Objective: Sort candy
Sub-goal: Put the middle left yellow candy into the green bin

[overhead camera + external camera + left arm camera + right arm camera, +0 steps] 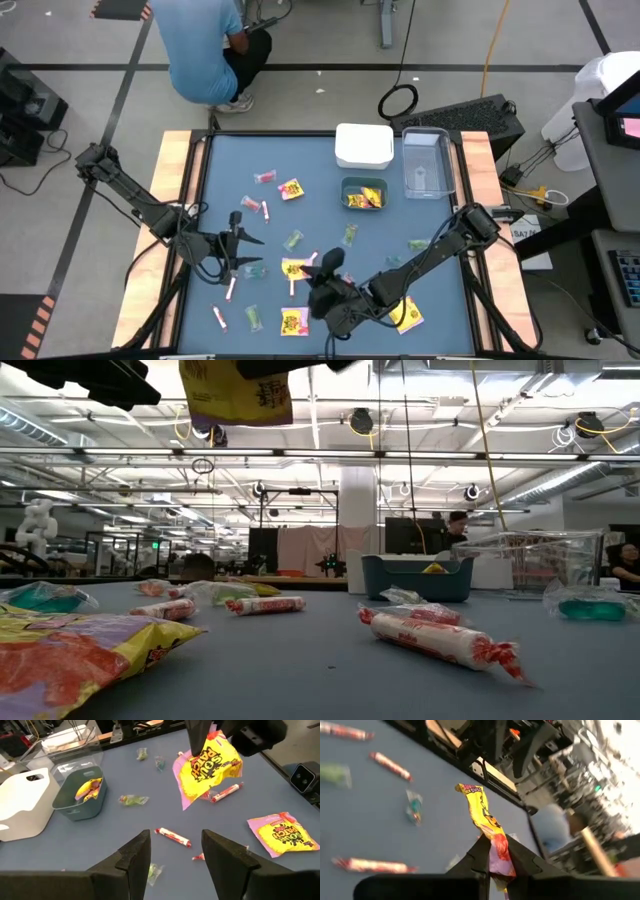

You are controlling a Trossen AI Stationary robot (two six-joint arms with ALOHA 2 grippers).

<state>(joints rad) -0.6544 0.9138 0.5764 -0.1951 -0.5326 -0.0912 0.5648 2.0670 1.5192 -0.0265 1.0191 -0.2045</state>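
Candy packet (487, 827), yellow with red print, hangs above the blue table (320, 215), pinched between the right gripper (495, 851) fingers, that arm reaching in over the right edge. Left gripper (175, 857) hovers nearby, fingers spread, facing the teal bin (80, 795).

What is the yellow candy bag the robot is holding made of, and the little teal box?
The yellow candy packet, pinched in the right gripper, looks like thin glossy plastic film: it hangs limp, crinkles, and shines. The teal bin looks like hard, matte plastic, probably molded: its walls stand stiff and smooth with rounded corners.
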